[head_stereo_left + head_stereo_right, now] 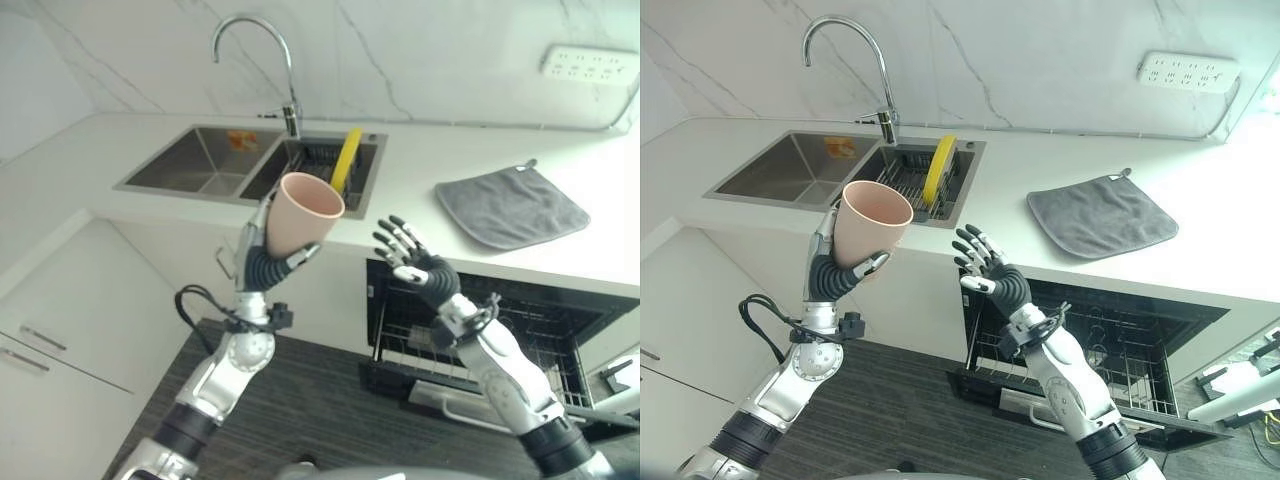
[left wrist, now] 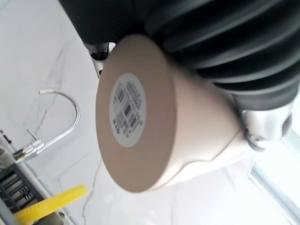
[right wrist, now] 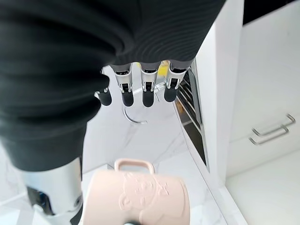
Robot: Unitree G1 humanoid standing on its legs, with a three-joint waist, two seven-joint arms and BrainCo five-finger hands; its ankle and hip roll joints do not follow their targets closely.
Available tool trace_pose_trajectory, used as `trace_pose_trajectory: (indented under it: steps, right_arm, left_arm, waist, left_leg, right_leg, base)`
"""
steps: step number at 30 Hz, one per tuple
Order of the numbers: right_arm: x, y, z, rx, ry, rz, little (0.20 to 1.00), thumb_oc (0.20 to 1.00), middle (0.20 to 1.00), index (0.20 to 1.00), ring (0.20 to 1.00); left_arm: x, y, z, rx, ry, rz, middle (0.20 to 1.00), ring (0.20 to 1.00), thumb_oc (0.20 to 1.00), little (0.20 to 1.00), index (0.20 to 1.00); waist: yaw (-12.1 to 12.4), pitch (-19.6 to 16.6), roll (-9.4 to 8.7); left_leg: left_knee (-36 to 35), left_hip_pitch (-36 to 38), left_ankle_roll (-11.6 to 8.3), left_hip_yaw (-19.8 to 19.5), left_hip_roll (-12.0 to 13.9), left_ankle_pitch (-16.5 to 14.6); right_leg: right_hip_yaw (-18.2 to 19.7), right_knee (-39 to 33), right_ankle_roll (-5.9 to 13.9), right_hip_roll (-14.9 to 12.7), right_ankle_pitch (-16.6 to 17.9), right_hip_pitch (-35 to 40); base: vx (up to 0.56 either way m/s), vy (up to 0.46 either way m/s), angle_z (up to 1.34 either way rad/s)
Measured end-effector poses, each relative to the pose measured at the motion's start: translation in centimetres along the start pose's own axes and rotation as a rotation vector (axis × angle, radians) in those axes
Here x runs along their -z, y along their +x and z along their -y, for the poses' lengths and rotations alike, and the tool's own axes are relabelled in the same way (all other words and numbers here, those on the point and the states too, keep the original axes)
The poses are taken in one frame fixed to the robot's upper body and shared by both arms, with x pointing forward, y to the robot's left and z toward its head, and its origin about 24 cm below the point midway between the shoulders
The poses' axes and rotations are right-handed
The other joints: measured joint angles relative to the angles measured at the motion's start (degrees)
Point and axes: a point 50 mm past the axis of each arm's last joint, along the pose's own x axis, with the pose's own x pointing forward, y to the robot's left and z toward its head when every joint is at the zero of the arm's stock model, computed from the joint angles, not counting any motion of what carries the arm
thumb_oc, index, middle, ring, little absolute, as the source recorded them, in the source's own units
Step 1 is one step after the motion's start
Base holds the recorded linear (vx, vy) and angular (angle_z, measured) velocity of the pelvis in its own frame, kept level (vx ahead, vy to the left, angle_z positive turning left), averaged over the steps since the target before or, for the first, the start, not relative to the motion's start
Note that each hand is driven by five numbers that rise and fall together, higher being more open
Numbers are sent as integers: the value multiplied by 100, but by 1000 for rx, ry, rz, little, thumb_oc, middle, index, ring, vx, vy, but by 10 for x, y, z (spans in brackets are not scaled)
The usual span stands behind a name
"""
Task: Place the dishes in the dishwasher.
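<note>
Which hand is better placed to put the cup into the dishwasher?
Right: the left hand already holds the cup, but the right hand is open and empty, nearer the dishwasher.

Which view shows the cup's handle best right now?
The right wrist view: the pink cup faces it with its handle on top. The eye views show the rim and the left hand gripping it; the left wrist view shows its labelled base.

Left hand [image 1: 262, 262] grips a pink cup [image 1: 301, 213] before the sink [image 1: 200, 165]; right hand [image 1: 405, 250] splayed.
</note>
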Motion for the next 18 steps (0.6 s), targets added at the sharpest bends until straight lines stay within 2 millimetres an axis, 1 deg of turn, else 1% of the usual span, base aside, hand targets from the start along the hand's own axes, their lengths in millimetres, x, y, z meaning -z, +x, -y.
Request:
trace_pose_trajectory:
  steps: [4,7,9,11,14,18]
  right_arm:
    - [2,4,-4,8,10,-12,1000,1000,1000,1000,1000]
    - [-5,7,-9,3,7,11,1000,1000,1000,1000,1000]
    - [-8,10,-10,8,9,21,1000,1000,1000,1000,1000]
    - [-7,11,-10,10,9,8,1000,1000,1000,1000,1000]
    - [-2,13,-15,-7,53,-22,1000,1000,1000,1000,1000]
    - [2,15,-19,-24,66,-45,1000,1000,1000,1000,1000]
  left_arm:
    - [-1,-4,5,-13,20,10,200,200,200,200,200]
    - [-4,-8,12,-6,49,27,200,200,200,200,200]
    - [-5,-9,13,-22,60,41,200,200,200,200,200]
    - [-5,-9,13,-31,61,43,200,200,200,200,200]
    - [-7,-10,14,-31,88,64,200,200,200,200,200]
    - [-8,-12,18,-18,87,66,200,200,200,200,200]
  waist:
    - [29,-4,6]
    - [56,-4,6]
    - [71,-4,5]
    - [82,-4,5]
    - [84,-4,5]
    - [88,-5,5]
  left_leg:
    - [0,8,7,-3,-27,-4]
    - [0,59,30,-1,-57,-19]
    - [-1,61,30,-4,-58,-20]
    - [0,65,30,-11,-59,-20]
    - [0,73,30,-25,-65,-19]
    - [0,74,30,-29,-67,-19]
  right_leg:
    - [0,-97,5,2,54,42]
    - [4,-165,14,-10,82,122]
    - [2,-164,14,-9,82,127]
    - [-2,-165,13,-8,82,163]
    - [-12,-161,14,-6,87,201]
    - [-14,-163,14,-6,87,207]
  base:
    - [0,0,0]
    - [0,0,0]
    - [0,0,0]
    - [9,4,2]
    - [7,3,1]
    - [0,0,0]
